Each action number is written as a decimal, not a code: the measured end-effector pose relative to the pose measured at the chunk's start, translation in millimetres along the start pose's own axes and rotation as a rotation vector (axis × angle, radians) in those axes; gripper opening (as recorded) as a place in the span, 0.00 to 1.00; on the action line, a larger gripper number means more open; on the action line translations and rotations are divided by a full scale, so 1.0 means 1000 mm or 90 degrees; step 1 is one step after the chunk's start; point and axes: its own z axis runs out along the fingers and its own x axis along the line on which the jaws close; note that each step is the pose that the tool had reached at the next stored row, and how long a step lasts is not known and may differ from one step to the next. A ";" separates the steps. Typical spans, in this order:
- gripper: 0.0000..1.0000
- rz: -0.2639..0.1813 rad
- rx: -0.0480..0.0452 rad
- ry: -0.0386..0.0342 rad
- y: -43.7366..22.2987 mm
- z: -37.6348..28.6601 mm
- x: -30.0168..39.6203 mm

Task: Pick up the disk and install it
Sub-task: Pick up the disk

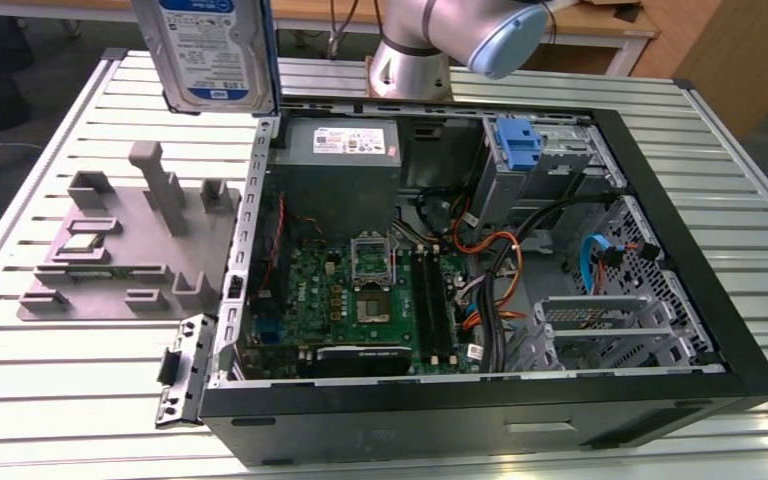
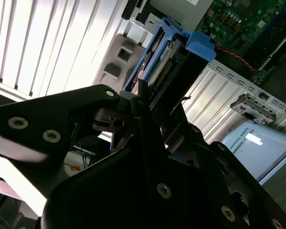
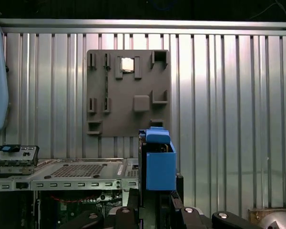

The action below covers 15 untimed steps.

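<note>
Gripper (image 3: 158, 196) is clamped shut on the disk (image 1: 211, 55), which it holds upright and high over the table (image 1: 64, 400) at the exterior view's upper left. A grey fixture (image 1: 117, 270) lies below the disk. The open case (image 1: 491, 405) stands just beside, its power supply (image 1: 344, 150) nearest the disk.

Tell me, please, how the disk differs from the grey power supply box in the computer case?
The disk is slim, silver and blue-framed; the power supply is a bulkier, plain grey box. The disk is held upright in the claw, not yet in the case; the power supply sits mounted inside it. Both are rectangular metal units bearing a label.
</note>
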 end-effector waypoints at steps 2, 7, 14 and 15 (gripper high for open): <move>0.35 0.000 0.0000 0.0000 -0.0073 -0.0001 -0.0002; 0.35 0.000 0.0000 0.0000 -0.0258 -0.0003 -0.0006; 0.35 0.000 0.0000 0.0000 -0.0518 -0.0007 -0.0011; 0.35 0.000 0.0000 -0.0001 -0.0555 -0.0007 -0.0012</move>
